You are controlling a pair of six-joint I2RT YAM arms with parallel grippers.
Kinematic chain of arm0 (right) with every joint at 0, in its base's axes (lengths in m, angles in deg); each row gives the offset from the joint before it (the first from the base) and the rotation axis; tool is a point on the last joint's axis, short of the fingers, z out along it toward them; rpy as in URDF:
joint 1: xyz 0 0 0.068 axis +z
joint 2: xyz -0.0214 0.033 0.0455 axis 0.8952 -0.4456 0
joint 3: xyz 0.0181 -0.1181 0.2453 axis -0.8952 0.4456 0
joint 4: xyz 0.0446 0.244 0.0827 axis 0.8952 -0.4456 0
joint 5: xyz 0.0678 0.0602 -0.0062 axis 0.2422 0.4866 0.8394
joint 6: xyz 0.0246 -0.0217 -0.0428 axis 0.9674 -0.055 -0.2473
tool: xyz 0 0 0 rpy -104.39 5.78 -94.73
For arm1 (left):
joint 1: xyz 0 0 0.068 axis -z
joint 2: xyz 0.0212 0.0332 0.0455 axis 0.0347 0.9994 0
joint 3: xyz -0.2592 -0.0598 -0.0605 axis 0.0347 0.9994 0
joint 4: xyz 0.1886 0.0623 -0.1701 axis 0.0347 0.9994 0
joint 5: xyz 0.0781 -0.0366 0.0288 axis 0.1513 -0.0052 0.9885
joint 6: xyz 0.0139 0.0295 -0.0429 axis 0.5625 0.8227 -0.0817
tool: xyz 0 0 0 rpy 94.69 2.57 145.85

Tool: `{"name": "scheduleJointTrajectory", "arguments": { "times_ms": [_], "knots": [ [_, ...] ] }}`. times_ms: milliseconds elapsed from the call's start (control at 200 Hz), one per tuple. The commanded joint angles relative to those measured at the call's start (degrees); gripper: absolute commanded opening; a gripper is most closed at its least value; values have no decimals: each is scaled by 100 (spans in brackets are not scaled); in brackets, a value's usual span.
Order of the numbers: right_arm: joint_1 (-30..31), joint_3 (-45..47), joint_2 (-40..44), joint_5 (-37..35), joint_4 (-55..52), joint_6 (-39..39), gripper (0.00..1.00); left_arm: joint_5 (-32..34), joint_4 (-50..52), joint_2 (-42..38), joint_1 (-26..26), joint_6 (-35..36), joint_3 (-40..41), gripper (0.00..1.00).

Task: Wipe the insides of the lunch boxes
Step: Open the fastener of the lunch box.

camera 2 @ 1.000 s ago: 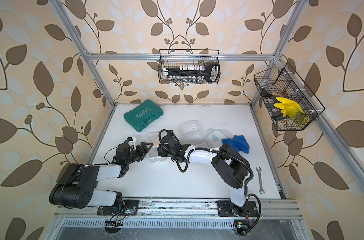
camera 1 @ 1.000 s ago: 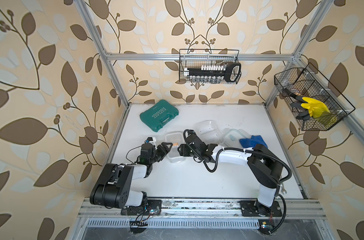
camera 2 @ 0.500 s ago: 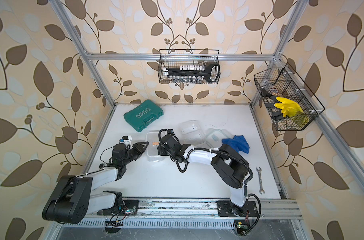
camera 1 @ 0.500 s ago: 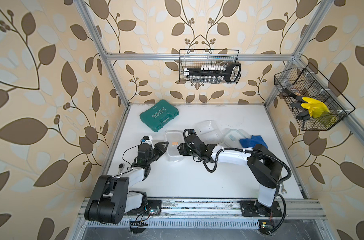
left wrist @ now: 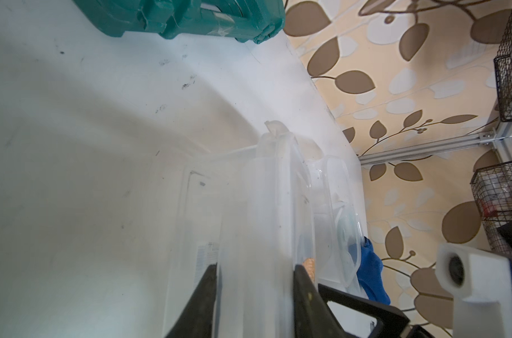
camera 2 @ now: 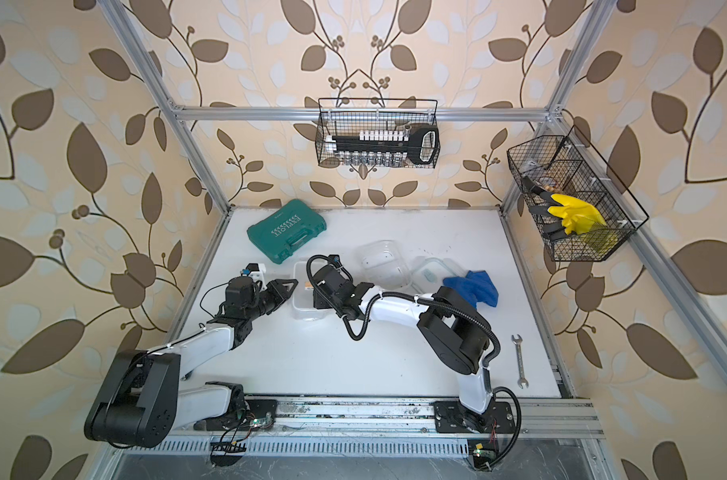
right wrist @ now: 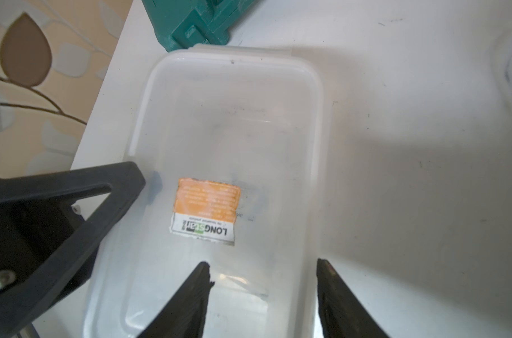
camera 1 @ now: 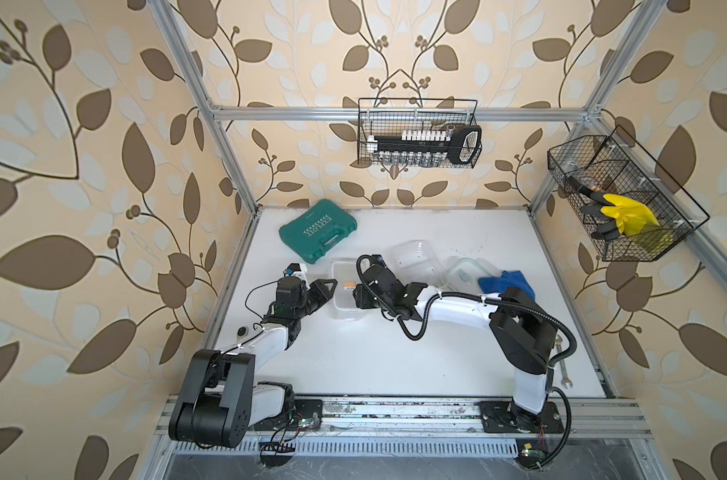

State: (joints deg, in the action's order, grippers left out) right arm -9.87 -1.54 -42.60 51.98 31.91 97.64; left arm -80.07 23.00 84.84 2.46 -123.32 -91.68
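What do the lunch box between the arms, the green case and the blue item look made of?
Lunch box: translucent, glossy plastic; the table shows through its walls. Green case: likely hard moulded plastic, matte, with a moulded handle. Blue item: probably soft cloth, from its crumpled folds.

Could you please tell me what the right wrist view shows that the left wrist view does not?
Only the right wrist view: the lunch box's inside from above, and the right pincer open astride one wall. Only the left wrist view: the blue cloth and wire baskets. Both: the lunch box, the left pincer on its rim, its orange label, the green tool case and the white table.
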Motion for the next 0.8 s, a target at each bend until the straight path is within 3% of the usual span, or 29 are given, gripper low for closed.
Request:
{"name": "scheduleJointTrajectory", "arguments": {
  "times_ms": [0, 280, 495, 615, 720, 795],
  "knots": [
    [192, -118, -460, 200, -983, -466, 58, 389, 1762, 100, 54, 566, -180, 0],
    [273, -678, -849, 280, -1649, -1035, 57, 552, 2632, 279, 80, 921, -461, 0],
    [322, -1238, -1126, 178, -2316, -1512, 57, 1229, 3595, 153, 402, 1045, -881, 0],
    [326, -1206, -1064, 109, -2296, -1528, 58, 1531, 4109, -196, 430, 1172, -1041, 0],
    [274, -904, -776, 52, -1957, -1464, 64, 1596, 4427, -502, 425, 1214, -1191, 0],
    [218, -802, -628, 211, -1768, -1485, 61, 1629, 4499, -446, 425, 1218, -1254, 0]
  ]
}}
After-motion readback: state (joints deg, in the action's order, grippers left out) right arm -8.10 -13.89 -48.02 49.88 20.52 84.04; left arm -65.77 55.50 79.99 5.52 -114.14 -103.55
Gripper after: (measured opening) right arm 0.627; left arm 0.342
